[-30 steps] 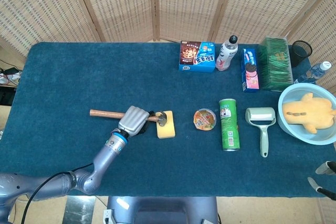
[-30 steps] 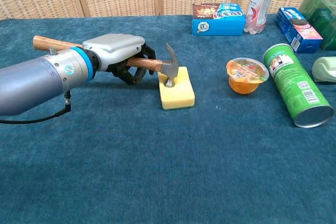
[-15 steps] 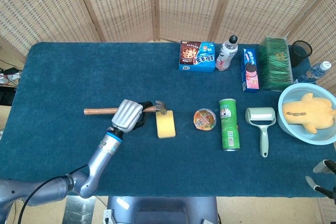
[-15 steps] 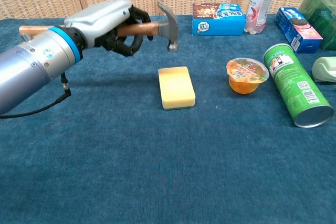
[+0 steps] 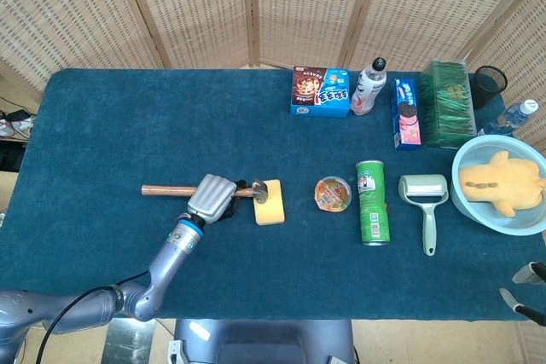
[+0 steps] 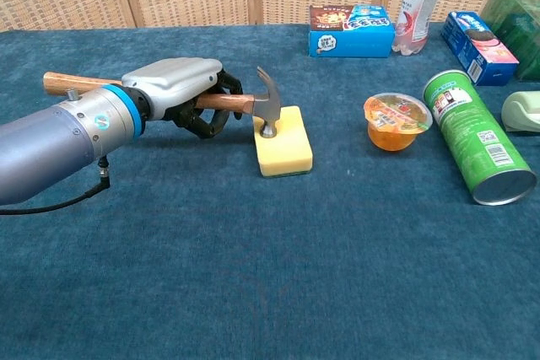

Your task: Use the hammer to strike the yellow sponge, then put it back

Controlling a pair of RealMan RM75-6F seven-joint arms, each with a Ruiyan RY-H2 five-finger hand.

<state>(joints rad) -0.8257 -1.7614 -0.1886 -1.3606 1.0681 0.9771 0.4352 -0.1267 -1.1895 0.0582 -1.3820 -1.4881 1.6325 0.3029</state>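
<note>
Your left hand (image 6: 181,94) grips the wooden-handled hammer (image 6: 228,104) with its steel head pressed onto the yellow sponge (image 6: 283,141) on the blue tablecloth (image 6: 278,276), while a jelly cup (image 6: 396,121) and a toppled green chip can (image 6: 477,136) lie to the side.

The left hand (image 6: 181,90) hides the middle of the hammer (image 6: 266,107) handle; the right hand (image 5: 527,289) is cut off at the head view's edge.
</note>
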